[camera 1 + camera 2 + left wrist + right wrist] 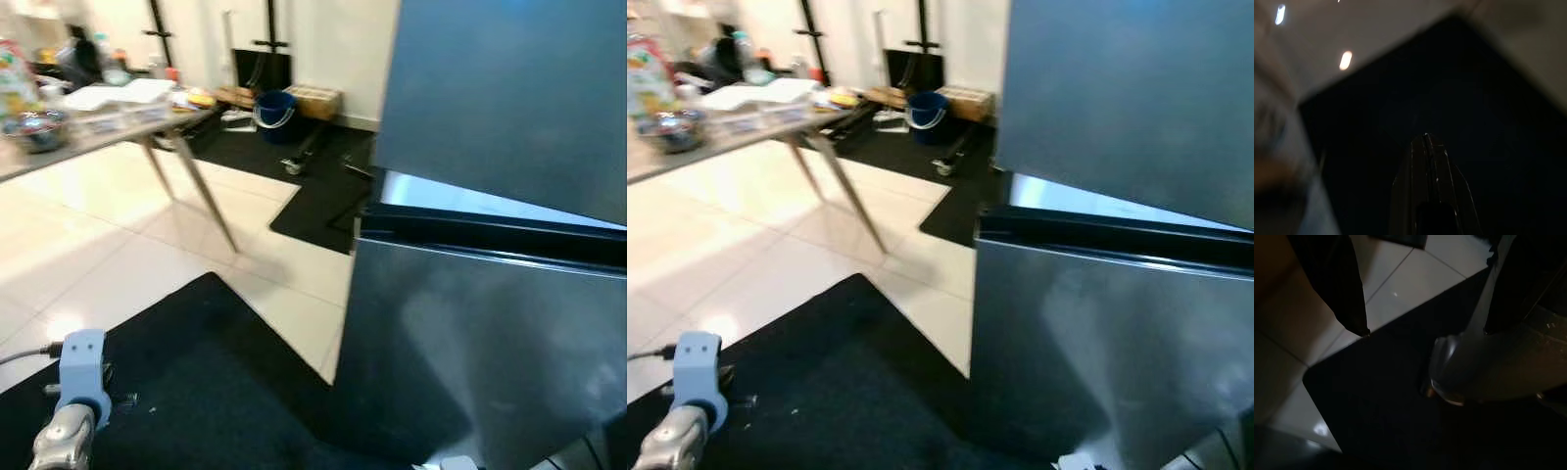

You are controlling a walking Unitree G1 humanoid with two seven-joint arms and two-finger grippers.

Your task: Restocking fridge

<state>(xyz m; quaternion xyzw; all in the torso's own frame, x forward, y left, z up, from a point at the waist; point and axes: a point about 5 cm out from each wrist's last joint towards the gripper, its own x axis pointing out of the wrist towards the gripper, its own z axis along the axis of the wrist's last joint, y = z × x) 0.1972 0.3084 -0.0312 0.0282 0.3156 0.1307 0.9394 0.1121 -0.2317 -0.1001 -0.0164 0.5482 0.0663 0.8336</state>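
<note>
Fridge [490, 294] fills frame right, upper door ajar. Left gripper [1426, 139] fingers pressed together over dark mat [216, 392]. Right gripper [1425, 333] spread wide, empty.

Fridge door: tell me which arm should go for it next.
Probably the right. The fridge stands on the robot's right side, its upper door looking ajar. The left arm hangs low over the black mat, on the side away from the fridge. The right hand hangs open.

Fridge [490, 323]: dark grey steel, glossy, black band between the two doors. Mat [196, 392] at 6 o'clock: plain black. Floor [88, 225]: cream tiles, thin grout lines. Bucket [274, 110] at 12 o'clock: blue. Left arm [73, 411] at 7 o'clock: silver, pale blue wrist block. Table [98, 127] at 10 o'clock: grey.
</note>
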